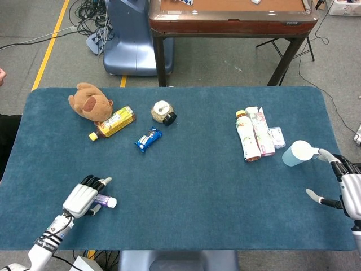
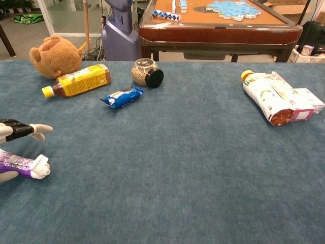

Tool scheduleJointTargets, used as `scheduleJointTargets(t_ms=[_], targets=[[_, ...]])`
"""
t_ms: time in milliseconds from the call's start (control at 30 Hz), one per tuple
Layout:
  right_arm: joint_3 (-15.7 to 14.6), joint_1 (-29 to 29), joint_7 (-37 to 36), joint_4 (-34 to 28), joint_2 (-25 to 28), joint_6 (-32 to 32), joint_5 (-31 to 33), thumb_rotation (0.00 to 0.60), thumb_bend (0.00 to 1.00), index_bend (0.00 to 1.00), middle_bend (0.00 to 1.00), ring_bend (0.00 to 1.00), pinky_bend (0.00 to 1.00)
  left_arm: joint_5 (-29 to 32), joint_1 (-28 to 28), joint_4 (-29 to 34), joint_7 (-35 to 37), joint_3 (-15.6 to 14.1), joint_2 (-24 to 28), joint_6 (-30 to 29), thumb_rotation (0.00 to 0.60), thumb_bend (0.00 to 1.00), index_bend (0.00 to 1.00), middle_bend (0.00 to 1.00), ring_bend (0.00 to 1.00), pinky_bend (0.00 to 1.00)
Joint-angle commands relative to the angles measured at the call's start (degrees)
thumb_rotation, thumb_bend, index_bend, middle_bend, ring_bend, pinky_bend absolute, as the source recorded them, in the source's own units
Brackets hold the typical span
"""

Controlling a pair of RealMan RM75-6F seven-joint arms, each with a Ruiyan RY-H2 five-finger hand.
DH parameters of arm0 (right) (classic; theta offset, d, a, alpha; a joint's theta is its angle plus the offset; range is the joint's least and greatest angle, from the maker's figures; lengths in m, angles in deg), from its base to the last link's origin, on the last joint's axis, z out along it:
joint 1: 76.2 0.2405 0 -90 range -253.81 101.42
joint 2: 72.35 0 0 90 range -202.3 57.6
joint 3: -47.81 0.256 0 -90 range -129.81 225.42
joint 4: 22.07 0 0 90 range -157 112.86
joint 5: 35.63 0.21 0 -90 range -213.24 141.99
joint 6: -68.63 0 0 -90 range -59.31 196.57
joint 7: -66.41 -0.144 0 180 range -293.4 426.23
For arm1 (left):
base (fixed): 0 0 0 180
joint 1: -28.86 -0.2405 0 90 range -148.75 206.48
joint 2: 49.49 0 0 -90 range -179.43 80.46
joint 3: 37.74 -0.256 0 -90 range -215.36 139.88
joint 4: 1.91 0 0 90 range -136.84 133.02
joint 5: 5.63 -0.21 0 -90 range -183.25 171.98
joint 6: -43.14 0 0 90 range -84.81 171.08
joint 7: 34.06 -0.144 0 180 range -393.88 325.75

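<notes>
Left robot hand (image 1: 84, 197) down at the near-left corner of the blue worktop (image 1: 192, 186), draped over a purple tube (image 2: 18, 165) with a white cap (image 1: 111, 202). Looks like a toothpaste-type thing: light, soft-walled, probably squishes and rolls if pinched in the middle. Best bet is grabbing across the body just behind the cap, where it's stiffer. Lying flat, cap poking out past the fingers toward the centre of the worktop, rest of the tube tucked under the palm. In the chest view one finger (image 2: 38, 130) stretched out above the tube and another curling under it, so wrapped around it but can't tell if actually clamped yet, reads more like mid-grab than a firm hold.

Right robot hand (image 1: 347, 189) way across from the tube at the far right edge, fingers spread, holding nothing, sitting just beside an upright light blue cup (image 1: 296, 153). Well beyond the tube toward the back: teddy bear (image 1: 89, 101), yellow bottle (image 1: 113, 122), blue snack pack (image 1: 148, 139), little jar (image 1: 162, 113)
</notes>
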Motion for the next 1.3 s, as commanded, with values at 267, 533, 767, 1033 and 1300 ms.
scheduleJointTargets(t_ms=[267, 533, 767, 1033, 1300], targets=[[0.03, 0.0, -0.22, 0.31, -0.26, -0.26, 0.12, 0.6, 0.03, 0.12, 0.26, 0.16, 0.21, 3.06, 1.3, -2.5, 1.93, 2.64, -1.07, 2.04, 0.6, 0.28, 0.11, 0.18, 0.13, 0.07], [0.09, 0.11, -0.49, 0.76, -0.44, -0.63, 0.24, 0.6, 0.03, 0.12, 0.26, 0.16, 0.21, 5.01, 0.59, 0.87, -2.96, 2.05, 1.97, 2.62, 0.6, 0.28, 0.22, 0.19, 0.14, 0.08], [0.13, 0.27, -0.92, 1.11, -0.72, -0.89, 0.12, 0.6, 0.03, 0.12, 0.26, 0.16, 0.21, 7.63, 0.27, 2.84, -7.32, 2.04, 3.4, 3.53, 0.6, 0.28, 0.21, 0.19, 0.14, 0.08], [0.11, -0.13, -0.95, 1.0, -0.56, -0.34, 0.13, 0.6, 0.03, 0.12, 0.26, 0.16, 0.21, 7.79, 1.04, 0.09, -6.8, 2.96, 1.8, 3.9, 0.6, 0.28, 0.2, 0.19, 0.14, 0.08], [0.1, -0.4, -1.12, 1.14, -0.6, -0.04, 0.15, 0.6, 0.03, 0.12, 0.26, 0.15, 0.21, 7.55, 1.95, -3.01, -5.32, 4.18, -0.28, 3.71, 0.6, 0.28, 0.19, 0.19, 0.14, 0.08]])
